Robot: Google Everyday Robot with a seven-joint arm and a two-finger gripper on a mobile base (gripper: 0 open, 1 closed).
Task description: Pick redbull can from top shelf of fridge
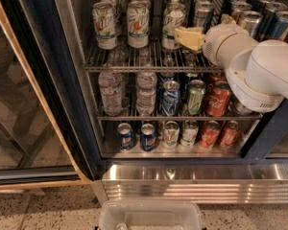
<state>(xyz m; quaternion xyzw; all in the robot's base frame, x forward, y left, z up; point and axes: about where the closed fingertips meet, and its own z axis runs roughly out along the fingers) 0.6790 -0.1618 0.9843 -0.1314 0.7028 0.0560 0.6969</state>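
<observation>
I log the top shelf (134,67), a chrome wire rack inside the fridge (182,181). Three white-and-green cans (138,24) stand upright along its front rail at the left with more in rows behind, and slim cans fill the right half, among them the redbull can (202,14) and darker blue-black slim cans (278,25). My end effector (187,37) sits just above the rack's front edge, beside the third white-and-green can and in front of the redbull can.
</observation>
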